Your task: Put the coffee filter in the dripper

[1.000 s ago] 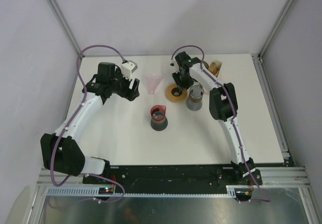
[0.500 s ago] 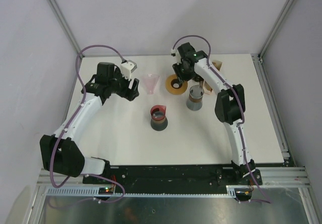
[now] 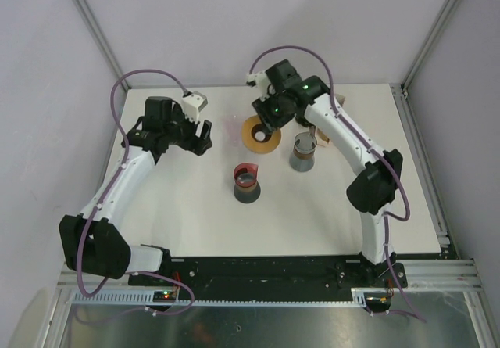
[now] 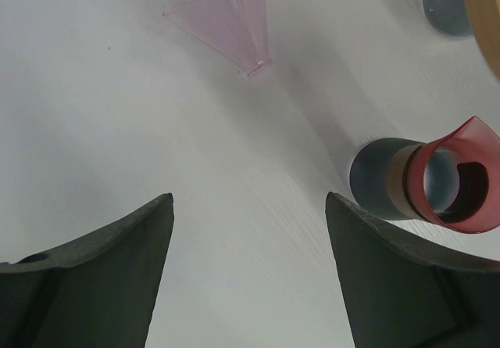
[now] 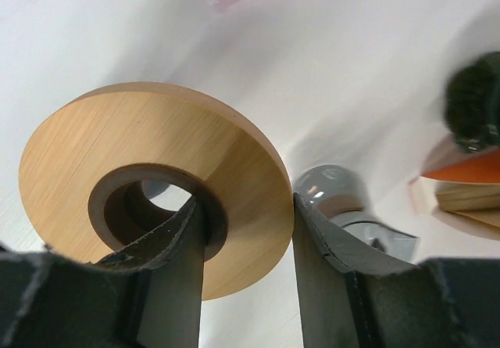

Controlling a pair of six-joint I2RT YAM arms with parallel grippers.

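The dripper is a clear pink cone (image 3: 233,123) lying on the table at the back centre; it also shows in the left wrist view (image 4: 226,16). My right gripper (image 3: 269,117) is shut on a wooden ring with a dark centre hole (image 5: 156,168). One finger is through the hole and one is on the rim. It holds the ring (image 3: 258,135) above the table, just right of the cone. A tan stack with an orange piece (image 5: 467,195), perhaps the filters, sits at the back right. My left gripper (image 4: 250,207) is open and empty, left of the cone.
A grey cup with a red spouted insert (image 3: 248,182) stands mid-table and also shows in the left wrist view (image 4: 426,184). A second grey cup (image 3: 303,151) stands right of the ring. The enclosure walls run close behind the table's back edge.
My right gripper has lifted the wooden ring off the table and carried it left toward the pink cone. The left gripper has shifted slightly and stays open.
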